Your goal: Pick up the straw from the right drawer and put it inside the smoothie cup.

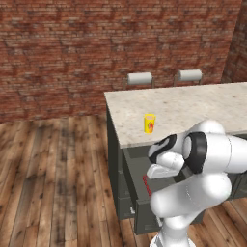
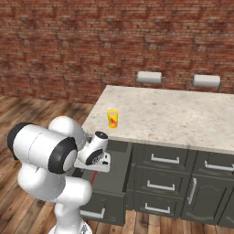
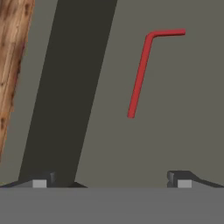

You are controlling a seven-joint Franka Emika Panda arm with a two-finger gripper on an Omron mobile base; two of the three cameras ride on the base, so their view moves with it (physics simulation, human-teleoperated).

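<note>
The straw (image 3: 141, 74) is a thin red stick with a short bent end, lying flat on the grey floor of the open right drawer (image 3: 188, 135). My gripper (image 3: 111, 181) hangs open above the drawer, and the straw lies ahead of it, a little toward its right fingertip (image 3: 181, 180). Nothing is between the fingers. From the base, a short piece of the straw (image 1: 146, 185) shows beside my hand in the pulled-out drawer (image 2: 112, 183). The smoothie cup (image 1: 149, 123), small and yellow with a red-orange mark, stands upright on the counter near its front left corner (image 2: 112, 119).
The marble counter (image 2: 183, 116) tops dark cabinets with silver-handled drawers (image 2: 164, 160). Two grey stools (image 1: 140, 78) stand behind it before a brick wall. Wooden floor (image 1: 53, 183) lies to the left of the island. The drawer's dark side wall (image 3: 65, 87) runs along the left.
</note>
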